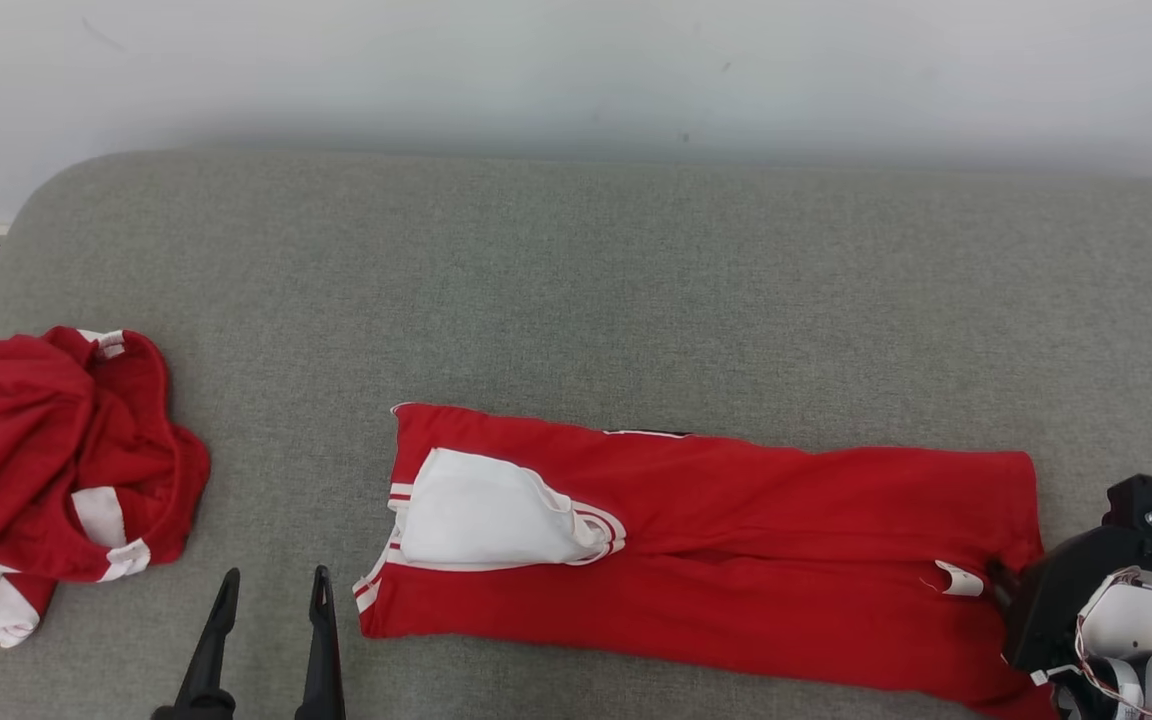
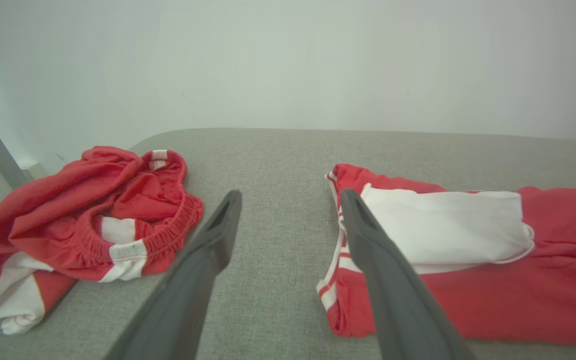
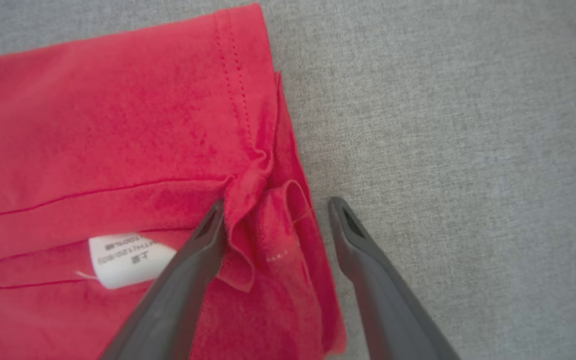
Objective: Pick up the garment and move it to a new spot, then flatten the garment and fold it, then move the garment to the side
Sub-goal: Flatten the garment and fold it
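Garment (image 1: 736, 560) in red, already narrowed into a long strip, lies flat on the grey surface (image 1: 576, 280). It stretches from just beside the left end effector (image 1: 271, 580) across to the right end effector (image 3: 275, 205). A crumpled red heap (image 1: 56, 450) of similar cloth sits on the other side of the left end effector, near it but apart.

Both end effectors have their fingers spread and hold nothing. The left one hovers beside the strip's end that carries the white panel (image 1: 486, 510). The right one straddles the hem end. One of its fingers lies on the cloth next to the white label (image 3: 128, 257) and the other is over bare surface just past the edge, with a raised pucker of hem (image 3: 263, 220) between them.

The step in hand looks like the crosswise fold. To do it well, the right end effector should sink until it catches every layer and close firmly. It should then lift low and carry that end toward the left end effector, keeping the garment edges aligned.
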Available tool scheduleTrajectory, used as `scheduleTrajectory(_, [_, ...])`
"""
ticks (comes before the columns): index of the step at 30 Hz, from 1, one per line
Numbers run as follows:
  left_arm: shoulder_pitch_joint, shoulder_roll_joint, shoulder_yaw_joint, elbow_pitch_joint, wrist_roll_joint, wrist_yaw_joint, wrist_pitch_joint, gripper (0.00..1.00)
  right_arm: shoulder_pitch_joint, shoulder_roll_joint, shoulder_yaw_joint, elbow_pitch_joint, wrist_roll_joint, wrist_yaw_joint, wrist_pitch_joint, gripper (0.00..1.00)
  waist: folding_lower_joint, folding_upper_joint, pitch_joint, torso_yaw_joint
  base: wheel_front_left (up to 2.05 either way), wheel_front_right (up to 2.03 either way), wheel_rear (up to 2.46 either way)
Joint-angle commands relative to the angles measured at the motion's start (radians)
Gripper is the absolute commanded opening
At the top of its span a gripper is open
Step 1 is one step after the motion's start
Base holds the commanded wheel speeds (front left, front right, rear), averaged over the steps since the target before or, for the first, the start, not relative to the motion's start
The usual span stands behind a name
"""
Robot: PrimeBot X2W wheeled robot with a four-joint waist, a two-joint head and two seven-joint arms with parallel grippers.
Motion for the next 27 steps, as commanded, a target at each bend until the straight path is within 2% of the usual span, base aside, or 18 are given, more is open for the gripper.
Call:
scheduleTrajectory(1, [-0.015,-0.001,0.002,0.005,0.002,-0.004,-0.003,1.00,-0.004,-0.003,0.007,0.017,-0.003,0.001,0.012,1.00,-0.0001,-0.0001,0.012,0.008,0.00,0.00,0.00])
scheduleTrajectory(12, [-0.032,-0.001,0.000,0.018,-0.007,-0.006,-0.003,1.00,-0.003,0.017,0.061,0.083,0.072,0.001,0.081,1.00,-0.0001,-0.0001,0.031,0.014,0.00,0.00,0.00])
scheduleTrajectory(13, [-0.032,-0.001,0.000,0.018,-0.007,-0.004,-0.003,1.00,0.000,0.020,0.070,0.084,0.080,0.002,0.088,0.98,-0.0001,-0.0001,0.032,0.013,0.00,0.00,0.00])
scheduleTrajectory(15, [-0.031,-0.001,-0.001,0.018,-0.008,0.000,-0.003,1.00,0.005,0.024,0.088,0.079,0.094,0.002,0.095,0.55,-0.0001,-0.0001,0.033,0.011,0.00,0.00,0.00])
scheduleTrajectory(16, [-0.031,-0.001,0.000,0.017,-0.008,0.001,-0.003,1.00,0.005,0.026,0.098,0.074,0.102,0.002,0.095,0.47,-0.0001,-0.0001,0.033,0.009,0.00,0.00,0.00])
scheduleTrajectory(18, [-0.033,-0.001,0.004,0.018,-0.010,0.002,-0.003,1.00,0.000,0.025,0.110,0.066,0.107,0.002,0.085,0.24,-0.0001,-0.0001,0.033,0.005,0.00,0.00,0.00])
scheduleTrajectory(19, [-0.033,-0.001,0.006,0.019,-0.010,0.001,-0.003,1.00,-0.002,0.024,0.115,0.062,0.107,0.002,0.076,0.00,-0.0001,-0.0001,0.033,0.004,0.00,0.00,0.00])
scheduleTrajectory(27, [-0.037,-0.001,-0.001,0.021,-0.018,0.005,-0.003,1.00,-0.048,0.021,0.090,0.050,0.083,0.002,0.007,0.00,-0.0001,-0.0001,0.032,-0.002,0.00,0.00,0.00])
